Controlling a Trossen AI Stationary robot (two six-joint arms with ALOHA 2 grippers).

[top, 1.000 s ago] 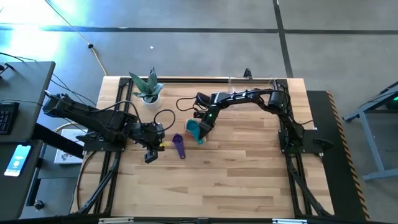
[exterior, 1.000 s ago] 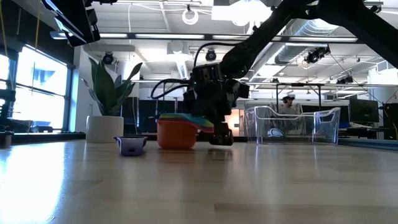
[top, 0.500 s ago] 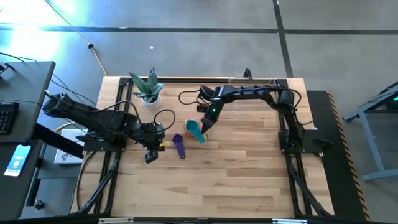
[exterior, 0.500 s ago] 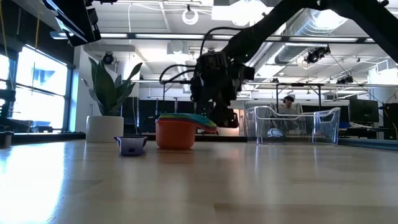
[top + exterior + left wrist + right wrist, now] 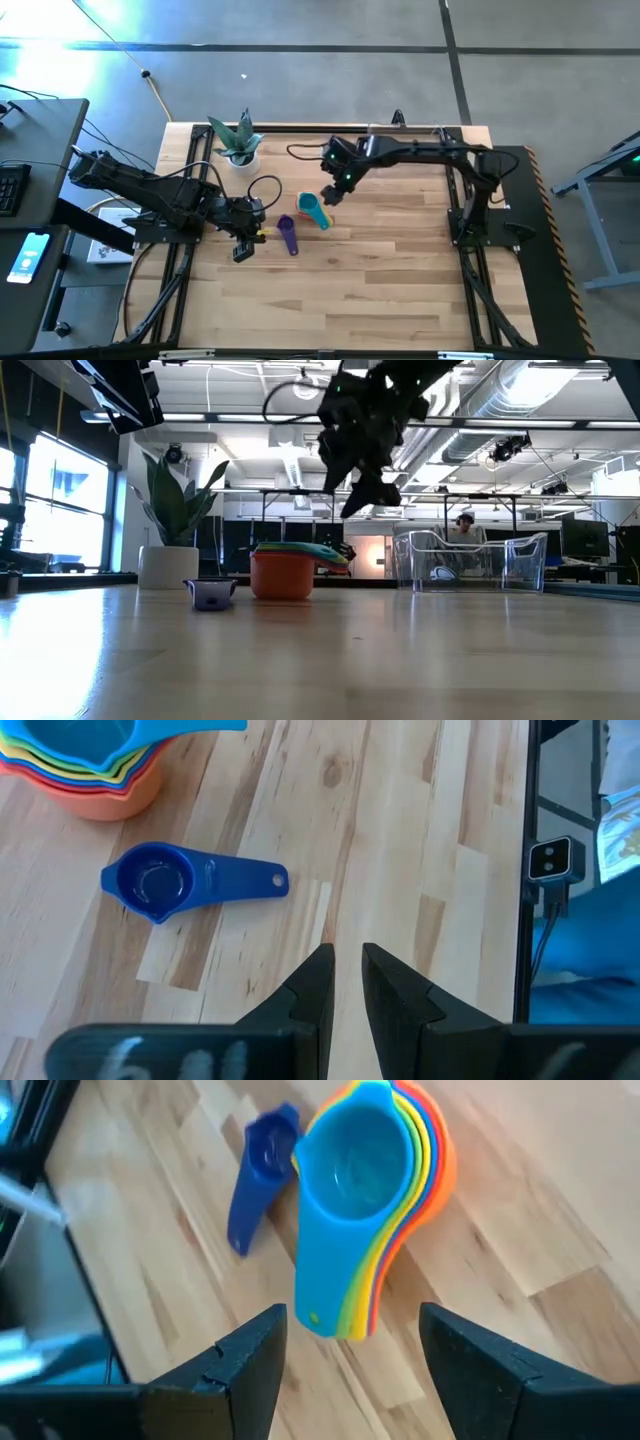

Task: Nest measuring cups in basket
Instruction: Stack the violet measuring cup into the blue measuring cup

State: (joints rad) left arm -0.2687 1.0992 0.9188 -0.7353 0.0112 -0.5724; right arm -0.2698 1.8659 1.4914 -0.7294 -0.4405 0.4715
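Both arms are showing matte black links with boxy joint housings. Left arm (image 5: 150, 190): black cable looping loose off the wrist. Right arm (image 5: 420, 155): black cable curling at the wrist, small green light glowing by the wrist. Left gripper (image 5: 341, 985): two dark, angular, wedge-shaped fingers. Right gripper (image 5: 350, 1350): two broad black fingers with bevelled edges. Black frame rails are running under each base.
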